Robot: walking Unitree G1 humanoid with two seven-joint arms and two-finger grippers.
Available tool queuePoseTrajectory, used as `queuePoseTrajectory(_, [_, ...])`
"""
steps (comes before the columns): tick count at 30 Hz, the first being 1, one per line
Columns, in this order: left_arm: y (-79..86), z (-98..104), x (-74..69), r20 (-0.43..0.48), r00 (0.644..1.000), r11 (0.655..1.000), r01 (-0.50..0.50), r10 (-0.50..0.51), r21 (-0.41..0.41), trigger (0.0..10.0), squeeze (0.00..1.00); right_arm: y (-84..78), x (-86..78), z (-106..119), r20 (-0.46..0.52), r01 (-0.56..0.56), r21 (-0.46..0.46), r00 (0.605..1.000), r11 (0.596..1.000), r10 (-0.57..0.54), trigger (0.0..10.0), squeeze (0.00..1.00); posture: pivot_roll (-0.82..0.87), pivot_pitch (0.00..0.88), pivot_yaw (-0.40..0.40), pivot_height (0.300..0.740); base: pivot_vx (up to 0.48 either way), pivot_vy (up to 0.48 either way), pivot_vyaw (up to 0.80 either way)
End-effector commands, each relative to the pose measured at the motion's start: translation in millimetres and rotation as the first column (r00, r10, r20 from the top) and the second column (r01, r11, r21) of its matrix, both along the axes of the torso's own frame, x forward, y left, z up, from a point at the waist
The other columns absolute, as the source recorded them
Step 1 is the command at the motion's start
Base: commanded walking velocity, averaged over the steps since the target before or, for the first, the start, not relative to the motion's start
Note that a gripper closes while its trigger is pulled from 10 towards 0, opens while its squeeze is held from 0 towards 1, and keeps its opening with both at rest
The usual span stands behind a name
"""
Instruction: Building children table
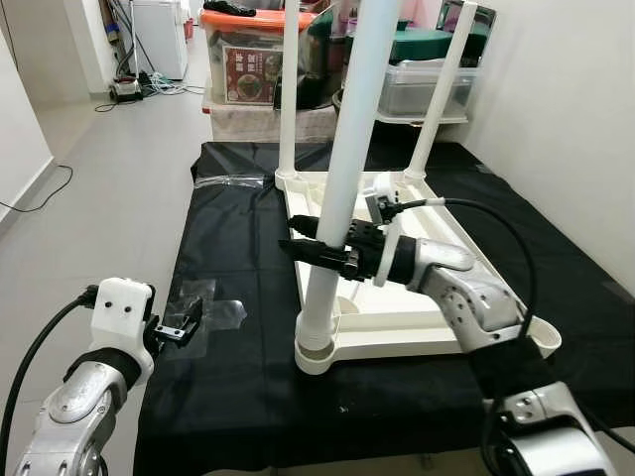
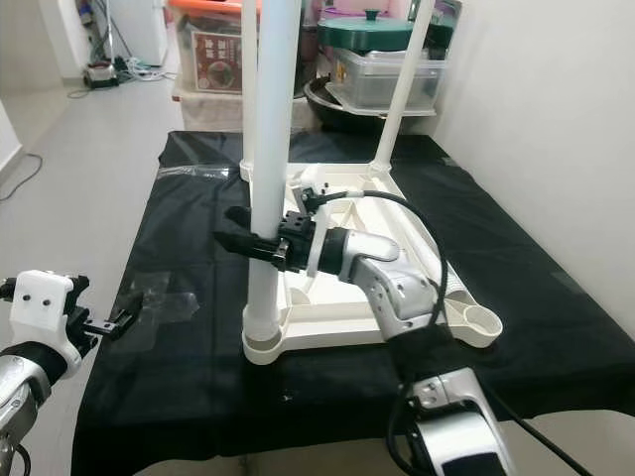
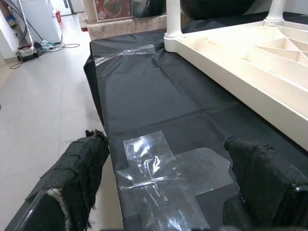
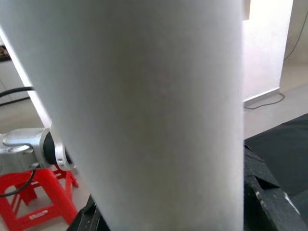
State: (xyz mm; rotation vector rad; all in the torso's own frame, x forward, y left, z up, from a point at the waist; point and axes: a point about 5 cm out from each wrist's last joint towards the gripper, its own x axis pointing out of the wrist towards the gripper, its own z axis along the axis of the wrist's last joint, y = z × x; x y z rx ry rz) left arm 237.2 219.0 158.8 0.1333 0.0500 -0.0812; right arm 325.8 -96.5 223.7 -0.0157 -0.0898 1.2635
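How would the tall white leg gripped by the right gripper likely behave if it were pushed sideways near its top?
The white leg looks like a rigid plastic tube, so it would probably lever rather than bend. Standing in the corner socket of the upturned tabletop, it may wobble if not fully seated. Its smooth surface could slip within the right gripper.

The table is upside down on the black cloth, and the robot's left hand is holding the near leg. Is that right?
Not quite: it's the right hand holding the near leg, as the left eye view shows. The left hand hovers open over the tape, off to the side. The table is indeed upside down on the black cloth.
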Motion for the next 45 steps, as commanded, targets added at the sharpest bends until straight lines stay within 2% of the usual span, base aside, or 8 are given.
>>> queuePoseTrajectory(1, [-2.1,-1.1,0.4,-0.001,1.000,1.000,0.005,-0.005,0.004,10.0,0.00,-4.8,-3.8,-20.9,-0.053,0.014,-0.074,0.998,0.997,-0.018,0.0,0.00,0.04,0.000,-0.079,0.740,0.000,0.000,0.00])
queuePoseTrajectory(15, [-1.7,2.3,4.2,0.009,1.000,1.000,0.012,-0.012,0.004,10.0,0.00,9.8,-21.2,-33.1,0.024,-0.040,-0.115,0.999,0.993,0.043,0.0,0.00,0.04,0.000,-0.072,0.740,0.000,0.000,0.00])
queuePoseTrajectory(28, [1.1,1.6,1.8,0.010,1.000,1.000,-0.005,0.005,-0.005,10.0,0.00,4.7,-28.6,-32.2,-0.002,-0.136,-0.153,0.991,0.979,0.137,0.0,0.00,0.05,0.000,-0.086,0.740,0.000,0.000,0.00])
queuePoseTrajectory(37, [2.8,1.3,1.3,0.010,1.000,1.000,-0.015,0.015,-0.011,10.0,0.00,3.7,-27.5,-31.7,-0.053,-0.165,-0.114,0.986,0.980,0.159,0.0,0.00,0.06,0.000,-0.094,0.740,0.000,0.000,0.00])
queuePoseTrajectory(42, [5.6,1.4,0.5,0.010,1.000,1.000,-0.025,0.025,-0.010,10.0,0.00,5.0,-13.9,-35.7,-0.089,-0.073,-0.100,0.994,0.992,0.064,0.0,0.00,0.06,0.000,-0.100,0.740,0.000,0.000,0.00])
queuePoseTrajectory(43, [6.6,1.6,-0.1,0.011,0.999,0.999,-0.030,0.031,-0.010,10.0,0.00,3.4,-0.3,-39.4,-0.123,0.094,-0.083,0.987,0.992,-0.104,0.0,0.00,0.06,0.000,-0.102,0.740,0.000,0.000,0.00])
queuePoseTrajectory(44, [7.3,1.8,-0.6,0.012,0.999,0.999,-0.035,0.035,-0.010,10.0,0.00,0.3,11.4,-44.1,-0.165,0.267,-0.075,0.947,0.961,-0.276,0.0,0.00,0.06,0.000,-0.105,0.740,0.000,0.000,0.00])
queuePoseTrajectory(45, [7.7,1.9,-0.9,0.013,0.999,0.999,-0.038,0.038,-0.010,10.0,0.00,-2.3,18.0,-48.0,-0.196,0.373,-0.077,0.904,0.925,-0.381,0.0,0.00,0.06,0.000,-0.105,0.740,0.000,0.000,0.00])
